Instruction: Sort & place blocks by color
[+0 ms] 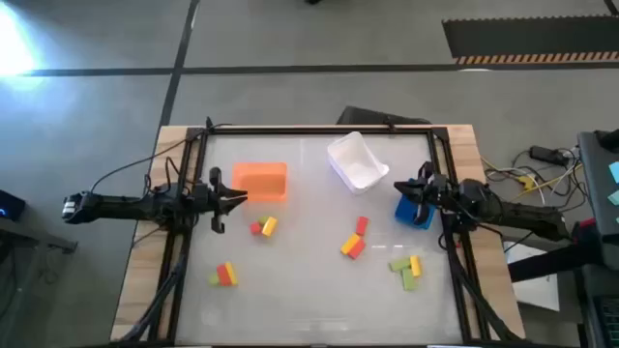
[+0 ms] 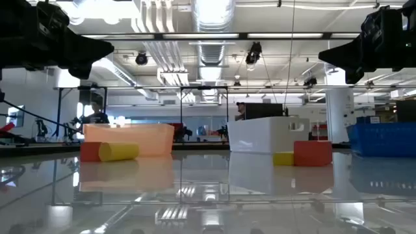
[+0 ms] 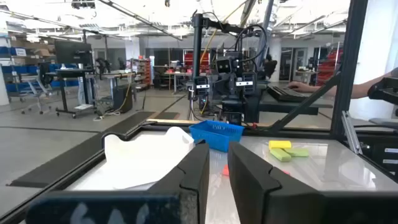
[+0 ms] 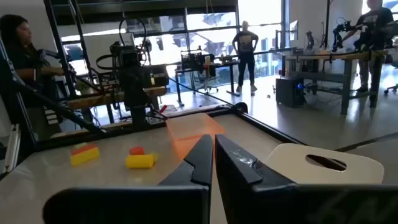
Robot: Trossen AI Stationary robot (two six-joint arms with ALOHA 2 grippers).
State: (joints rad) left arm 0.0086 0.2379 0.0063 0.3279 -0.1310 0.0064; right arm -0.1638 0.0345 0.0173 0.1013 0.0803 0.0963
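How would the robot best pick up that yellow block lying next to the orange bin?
Probably from straight above, pinching the yellow block across its narrow sides. It lies flat, but a red block touches one long side, so to close across the width, one jaw should ease in between it and that neighbour. The left gripper hovers nearest, beside the orange bin.

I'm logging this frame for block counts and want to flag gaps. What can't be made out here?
- Insides of the orange bin and blue bin: the low view shows only their walls; in the high view the right gripper overlaps the blue bin.
- Exact count of blocks in the right cluster: too small, touching in the high view.
- Left gripper: raised, empty, fingers nearly together.
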